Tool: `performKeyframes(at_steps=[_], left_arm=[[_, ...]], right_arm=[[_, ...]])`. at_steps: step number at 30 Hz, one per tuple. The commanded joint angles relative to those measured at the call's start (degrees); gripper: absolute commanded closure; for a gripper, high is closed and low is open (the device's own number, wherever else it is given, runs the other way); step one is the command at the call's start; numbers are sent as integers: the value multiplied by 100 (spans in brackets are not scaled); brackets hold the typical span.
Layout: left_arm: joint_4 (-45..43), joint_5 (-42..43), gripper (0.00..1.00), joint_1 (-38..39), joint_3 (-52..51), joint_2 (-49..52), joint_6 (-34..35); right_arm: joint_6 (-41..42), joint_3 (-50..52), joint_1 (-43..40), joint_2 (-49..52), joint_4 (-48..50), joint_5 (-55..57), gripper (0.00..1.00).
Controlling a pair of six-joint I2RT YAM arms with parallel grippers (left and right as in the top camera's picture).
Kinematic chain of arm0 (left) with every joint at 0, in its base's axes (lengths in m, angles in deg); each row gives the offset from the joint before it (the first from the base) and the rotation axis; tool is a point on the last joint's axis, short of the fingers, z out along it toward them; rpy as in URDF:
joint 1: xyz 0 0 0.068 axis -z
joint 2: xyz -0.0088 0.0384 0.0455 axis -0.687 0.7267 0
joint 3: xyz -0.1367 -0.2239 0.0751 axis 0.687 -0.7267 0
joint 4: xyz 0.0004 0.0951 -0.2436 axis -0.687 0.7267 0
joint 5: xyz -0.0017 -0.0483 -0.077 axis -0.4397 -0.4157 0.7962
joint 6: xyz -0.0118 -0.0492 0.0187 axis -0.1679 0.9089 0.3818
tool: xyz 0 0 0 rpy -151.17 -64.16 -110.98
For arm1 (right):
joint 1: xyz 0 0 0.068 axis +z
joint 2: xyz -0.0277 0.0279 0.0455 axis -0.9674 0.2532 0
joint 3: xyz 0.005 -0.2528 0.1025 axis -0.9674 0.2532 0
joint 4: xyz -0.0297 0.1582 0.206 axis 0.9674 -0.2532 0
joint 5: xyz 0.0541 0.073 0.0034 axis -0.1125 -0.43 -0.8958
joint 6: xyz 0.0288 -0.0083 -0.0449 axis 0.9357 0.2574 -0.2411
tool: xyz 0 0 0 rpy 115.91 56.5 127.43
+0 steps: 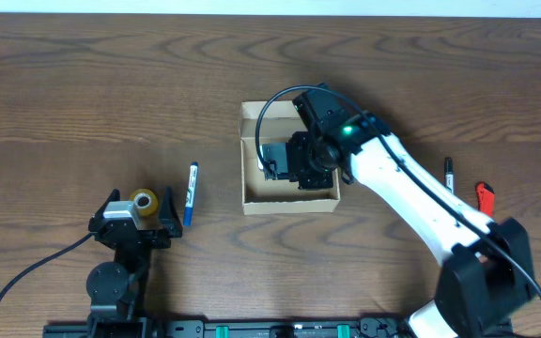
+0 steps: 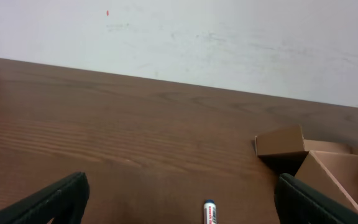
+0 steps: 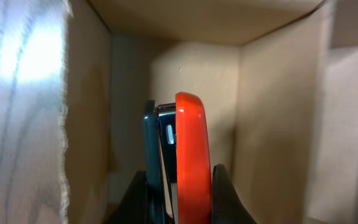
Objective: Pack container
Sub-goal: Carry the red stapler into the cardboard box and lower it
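Box (image 1: 289, 205) x1 on table (image 1: 83, 84); R gripper (image 3: 180, 199) above it, clamped on 1 red stapler (image 3: 191, 143). L gripper (image 2: 182, 190) spread wide. Markers x2: blue marker (image 1: 191, 193), black marker (image 1: 449, 175).

Open tan cardboard container (image 1: 289, 204) sits mid-table, upright.

What lies where

The container (image 1: 289, 203) sits mid-counter (image 1: 83, 84). The right gripper (image 3: 182, 193) is above it, a stapler (image 3: 190, 149) between its fingers (image 3: 139, 194). A marker (image 1: 191, 192) lies to the container's left, near the left gripper (image 1: 142, 211). A pen (image 1: 449, 175) lies well to its right.
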Motion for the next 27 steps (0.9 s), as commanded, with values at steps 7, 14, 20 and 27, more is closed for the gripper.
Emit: performKeyframes(at_steps=[7,14,20,27], left_arm=[[291,68,5,22,-68,-22,66],[289,70,5,22,-68,-22,63],[289,68,5,22,-68,-22,63],[289,68,5,22,-68,-22,63]], right_arm=[[-264,-24,-114,997,68,9,99],[-262,-24,-109,1510,168,-94,99],[-87,-26,-109,1504,232,-92,81],[2,-264,-105,1272,144,-96,68]])
